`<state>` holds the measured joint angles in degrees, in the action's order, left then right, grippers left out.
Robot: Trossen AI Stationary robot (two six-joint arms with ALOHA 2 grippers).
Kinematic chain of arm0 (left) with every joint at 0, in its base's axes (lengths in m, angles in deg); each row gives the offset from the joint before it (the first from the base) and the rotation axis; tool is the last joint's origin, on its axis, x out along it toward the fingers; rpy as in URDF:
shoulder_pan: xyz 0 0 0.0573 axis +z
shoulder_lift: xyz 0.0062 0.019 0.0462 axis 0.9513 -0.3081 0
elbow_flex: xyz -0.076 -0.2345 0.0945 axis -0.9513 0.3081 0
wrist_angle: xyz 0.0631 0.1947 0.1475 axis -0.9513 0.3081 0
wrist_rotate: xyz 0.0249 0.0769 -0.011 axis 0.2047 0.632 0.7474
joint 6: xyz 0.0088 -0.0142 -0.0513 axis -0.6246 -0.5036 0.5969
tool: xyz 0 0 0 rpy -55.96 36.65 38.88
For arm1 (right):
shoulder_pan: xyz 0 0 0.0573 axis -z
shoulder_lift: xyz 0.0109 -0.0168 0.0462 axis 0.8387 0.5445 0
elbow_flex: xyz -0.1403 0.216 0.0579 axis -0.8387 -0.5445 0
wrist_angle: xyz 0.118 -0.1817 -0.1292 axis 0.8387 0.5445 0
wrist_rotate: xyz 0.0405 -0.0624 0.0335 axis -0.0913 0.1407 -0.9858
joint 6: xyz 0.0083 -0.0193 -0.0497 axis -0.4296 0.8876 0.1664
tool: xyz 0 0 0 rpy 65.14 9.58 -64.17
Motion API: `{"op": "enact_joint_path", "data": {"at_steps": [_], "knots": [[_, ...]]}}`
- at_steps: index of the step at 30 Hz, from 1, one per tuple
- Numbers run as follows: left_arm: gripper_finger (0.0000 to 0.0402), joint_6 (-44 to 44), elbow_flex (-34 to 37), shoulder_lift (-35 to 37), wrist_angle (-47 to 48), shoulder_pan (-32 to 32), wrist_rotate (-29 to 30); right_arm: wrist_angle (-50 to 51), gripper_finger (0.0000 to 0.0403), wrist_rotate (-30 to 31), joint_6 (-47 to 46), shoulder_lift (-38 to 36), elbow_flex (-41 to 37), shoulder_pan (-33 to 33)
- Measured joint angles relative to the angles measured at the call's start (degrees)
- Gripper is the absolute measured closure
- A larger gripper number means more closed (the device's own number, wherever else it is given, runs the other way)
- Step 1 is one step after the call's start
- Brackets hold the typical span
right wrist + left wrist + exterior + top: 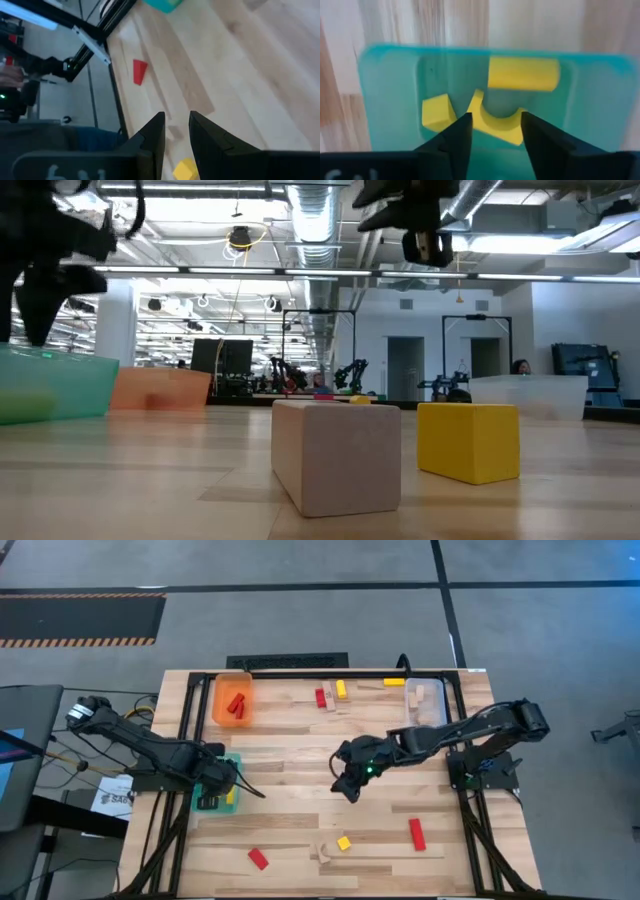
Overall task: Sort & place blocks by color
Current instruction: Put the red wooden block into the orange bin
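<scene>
At the left edge of the table point(300, 830), the left gripper point(222, 783) is seen right over the teal bin point(236, 760). Its two fingers point(455, 137) are spread apart with nothing between them. Just beyond them, three yellow blocks are seen lying in the teal bin: a small cube point(438, 111), an arch-shaped piece point(496, 124) and a cylinder point(523, 74) on its side. The arch is just beside the cube, and the cylinder lies farther back.

Behind the teal bin, the orange bin point(231, 700) is found, with red blocks point(237, 706) inside it. Near the front edge, a red block point(259, 858) lies by itself.

Toward the middle, at the back, a red block point(321, 697) and a yellow block point(341, 689) are seen near each other. At the front, a pale wood block point(337, 456) and a yellow cube point(468, 440) are seen just beside each other.

The right gripper point(347, 786) is held above the middle of the table, over bare wood. Its fingers point(151, 135) are a little apart and nothing is held.

More to the right, a yellow bar point(394, 682) lies at the back, beside the clear bin point(426, 700), where pale wood blocks point(417, 695) are kept. A red bar point(417, 833) lies near the front.
</scene>
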<state>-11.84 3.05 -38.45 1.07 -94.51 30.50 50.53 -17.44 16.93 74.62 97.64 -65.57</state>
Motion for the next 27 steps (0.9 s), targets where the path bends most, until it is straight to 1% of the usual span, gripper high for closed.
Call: {"op": "enact_joint_path", "data": {"at_steps": [4, 7, 10, 11, 13, 16, 19, 23, 27], "knots": [[0.0219, -2.2, -4.2, 2.2, -3.0, 0.0, 3.7, 0.3, 0.0295, 0.3, -0.7, 0.3, 1.9, -1.9], [0.0215, -4.7, -5.2, 4.7, -10.3, 0.0, 7.0, 0.8, 0.0295, 1.7, -2.7, 0.1, 2.0, -2.9], [0.0214, -8.3, -4.3, 6.4, -18.4, 0.0, 7.4, 0.3, 0.0295, 2.7, -5.1, 0.0, 2.0, -4.0], [0.0214, -9.5, -3.8, 6.8, -20.3, 0.0, 6.9, 0.4, 0.0295, 3.0, -6.0, 0.0, 2.0, -4.4], [0.0213, -12.6, -2.9, 6.7, -23.3, 0.0, 4.2, 0.8, 0.0295, 3.0, -8.0, 0.2, 2.0, -5.5], [0.0213, -19.7, -1.8, 6.4, -26.0, -0.4, -3.7, 0.5, 0.0295, 4.5, -11.8, 0.2, 2.0, -7.5], [0.0213, -27.7, -1.7, 5.3, -26.5, -1.3, -8.6, 0.6, 0.0295, 7.6, -16.1, 0.2, 2.0, -10.1], [0.0213, -32.0, -1.7, 4.1, -29.0, -2.0, -9.2, 0.7, 0.0295, 11.1, -20.3, 0.2, 2.0, -14.4], [0.0213, -31.2, -1.7, 3.0, -34.8, -2.0, -9.1, 1.7, 0.0295, 14.6, -21.3, 0.2, 2.0, -18.8]]}}
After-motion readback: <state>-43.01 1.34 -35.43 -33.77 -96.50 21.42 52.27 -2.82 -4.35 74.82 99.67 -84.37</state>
